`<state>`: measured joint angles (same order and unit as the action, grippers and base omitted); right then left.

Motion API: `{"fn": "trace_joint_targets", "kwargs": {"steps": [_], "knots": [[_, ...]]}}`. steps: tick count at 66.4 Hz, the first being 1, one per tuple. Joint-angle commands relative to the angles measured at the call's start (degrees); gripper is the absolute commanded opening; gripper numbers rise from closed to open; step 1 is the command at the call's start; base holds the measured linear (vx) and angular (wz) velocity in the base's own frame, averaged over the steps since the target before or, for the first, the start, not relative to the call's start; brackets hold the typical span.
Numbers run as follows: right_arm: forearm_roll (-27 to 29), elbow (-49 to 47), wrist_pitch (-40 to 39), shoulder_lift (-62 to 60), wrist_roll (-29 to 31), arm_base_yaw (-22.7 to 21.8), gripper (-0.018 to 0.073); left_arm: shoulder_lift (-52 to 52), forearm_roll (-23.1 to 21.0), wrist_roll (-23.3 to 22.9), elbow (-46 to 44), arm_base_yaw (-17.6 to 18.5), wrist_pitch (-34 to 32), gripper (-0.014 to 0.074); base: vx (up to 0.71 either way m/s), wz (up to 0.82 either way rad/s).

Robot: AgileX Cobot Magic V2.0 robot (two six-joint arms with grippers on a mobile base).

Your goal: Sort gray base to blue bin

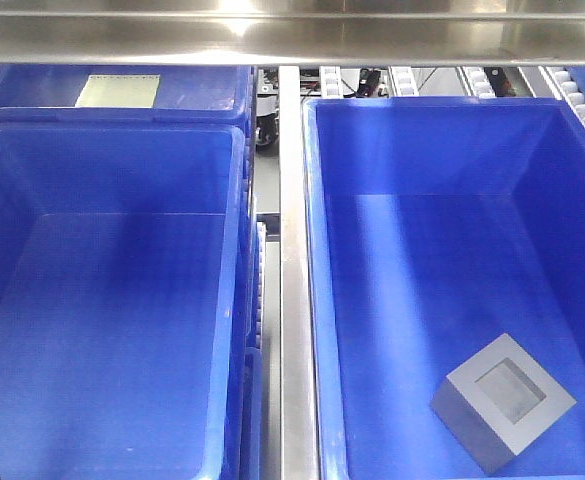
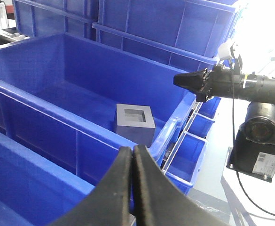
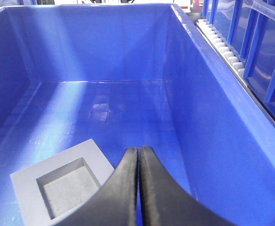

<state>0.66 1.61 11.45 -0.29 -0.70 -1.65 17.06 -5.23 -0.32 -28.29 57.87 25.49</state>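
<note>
Two big blue bins side by side in front view, metal rail between them. Gray base lies on floor of the right-hand blue bin, near-right corner, apart from the walls. Recess faces up. Block is near-cubic, no clear long axis; it sits turned roughly diagonal to bin walls, one corner pointing toward me. Left bin beside it; labeled bin behind that, w/ pale label.

My left gripper: jaws pressed together, nothing held, at near-left edge of the left bin. My right gripper: jaws also closed tight, empty, short of the near side of the bin w/ the base. Contact w/ base: none.
</note>
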Motion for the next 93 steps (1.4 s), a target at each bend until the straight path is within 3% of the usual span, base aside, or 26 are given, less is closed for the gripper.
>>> {"fn": "trace_joint_targets", "kwargs": {"steps": [1, 15, 23, 36, 62, 71, 80, 93], "knots": [[-0.3, 0.1, -2.9, 1.0, 0.7, -0.2, -0.0005, 0.6, -0.9, 0.3, -1.3, 0.2, -3.9, -0.0006, 0.0, 0.0], [-0.3, 0.1, -2.9, 1.0, 0.7, -0.2, -0.0005, 0.6, -0.7, 0.3, -1.3, -0.1, -3.9, -0.0006, 0.0, 0.0], [-0.3, 0.1, -2.9, 1.0, 0.7, -0.2, -0.0005, 0.6, -0.7, 1.1, -1.3, -3.6, -3.9, -0.0006, 0.0, 0.0], [-0.3, 0.1, -2.9, 1.0, 0.7, -0.2, -0.0005, -0.1, 3.4, 1.1, -1.3, -16.4, -3.9, -0.0006, 0.0, 0.0], [-0.3, 0.1, -2.9, 1.0, 0.7, -0.2, -0.0005, -12.0, 9.0, 1.1, -1.3, -46.6, -3.9, -0.0006, 0.0, 0.0], [-0.3, 0.1, -2.9, 1.0, 0.7, -0.2, -0.0005, -14.1, 9.4, 1.1, -1.3, -53.6, -4.0, -0.0006, 0.0, 0.0], [-0.3, 0.1, -2.9, 1.0, 0.7, -0.2, -0.0005, -14.4, 9.4, 1.1, -0.2, -58.1, -5.0, -0.0006, 0.0, 0.0], [-0.3, 0.1, -2.9, 1.0, 0.7, -0.2, -0.0005, -14.6, 9.3, 1.1, 7.3, -59.8, -10.6, -0.0006, 0.0, 0.0]]}}
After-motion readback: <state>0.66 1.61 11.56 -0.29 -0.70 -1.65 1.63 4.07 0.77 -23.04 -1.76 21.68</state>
